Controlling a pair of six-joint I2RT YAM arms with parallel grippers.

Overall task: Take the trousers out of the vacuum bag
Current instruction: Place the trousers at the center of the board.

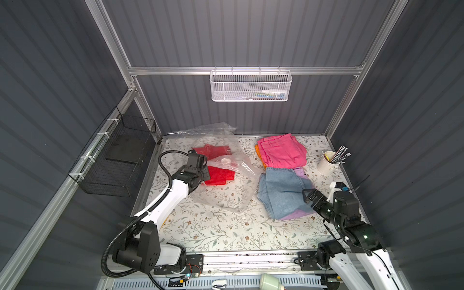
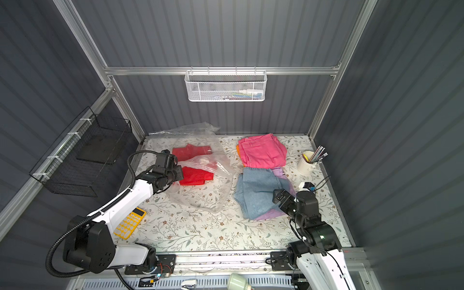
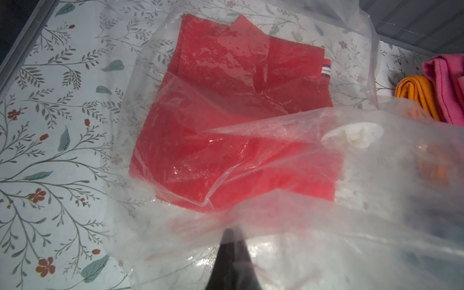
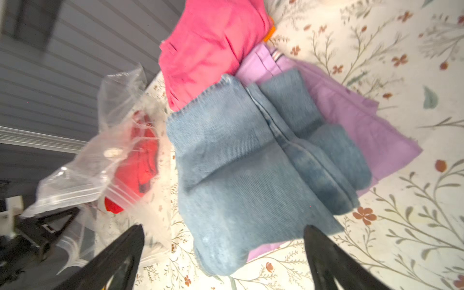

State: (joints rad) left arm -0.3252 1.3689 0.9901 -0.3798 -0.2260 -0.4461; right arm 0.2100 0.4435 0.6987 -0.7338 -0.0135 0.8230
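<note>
- Vacuum bag (image 1: 222, 198): clear crinkled plastic, slack on the left half of the bench (image 1: 226, 233). Its white valve disc (image 1: 228, 160) faces up.
- Red trousers (image 1: 218, 177): folded, inside the bag. This is the only pair I see under plastic.
- Left claw (image 3: 229, 236): closed, pinching a fold of bag film at the near-left side of the red pair. I see no cloth in it.
- Right claw (image 4: 223, 228): spread wide and empty, hovering over the near end of the light blue trousers (image 1: 281, 190).
- Light blue pair: out of the bag on the right half of the bench, lying on the lilac trousers (image 1: 293, 215).
- Hot pink trousers (image 1: 281, 150): far right, on top of the orange trousers (image 1: 258, 150). Both are out.
- Step in hand, by my reckoning: four pairs out, one to fetch.
- Next move, as I judge it: I swing the right claw left to the bag's mouth and grip red cloth alone. The left claw holds the film so the bag does not drag along.
</note>
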